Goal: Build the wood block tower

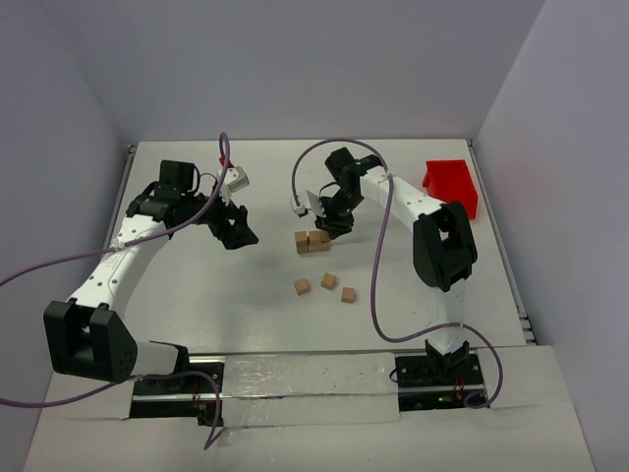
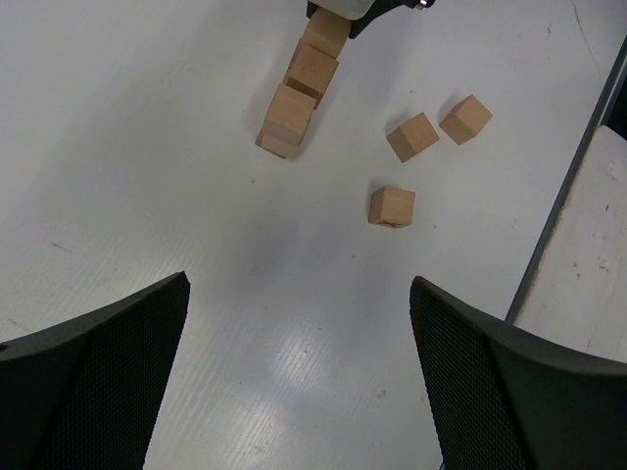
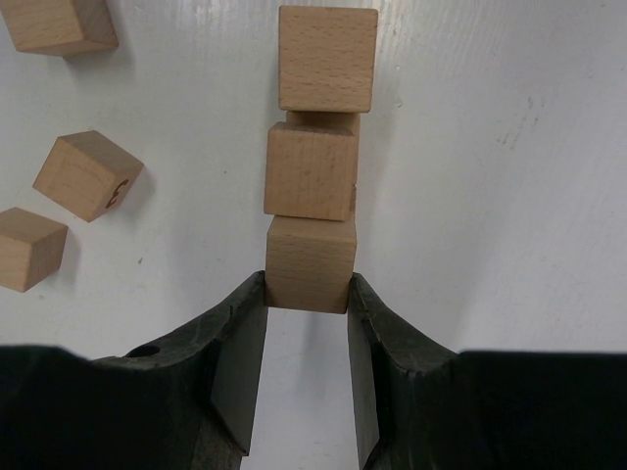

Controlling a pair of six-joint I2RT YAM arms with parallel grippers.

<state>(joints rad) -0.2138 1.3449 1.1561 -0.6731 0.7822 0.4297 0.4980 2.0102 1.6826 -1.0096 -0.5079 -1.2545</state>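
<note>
Right gripper (image 3: pixel 307 286) with jaws pressed against both sides of the end wood block (image 3: pixel 310 259) of the tower (image 1: pixel 313 241), tower at mid-table, three loose wood blocks (image 1: pixel 328 280) just nearer, left gripper (image 2: pixel 299 294) spread wide and empty, left of the tower, red bin (image 1: pixel 452 185) far right.

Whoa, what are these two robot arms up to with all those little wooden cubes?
They are stacking a block tower. The right gripper is closed on one small light-tan wooden cube at one end of the partly built tower in the middle of the white table. The left gripper hangs open off to the side, holding nothing. Three loose cubes lie nearby, and a red plastic bin sits at the far right.
</note>
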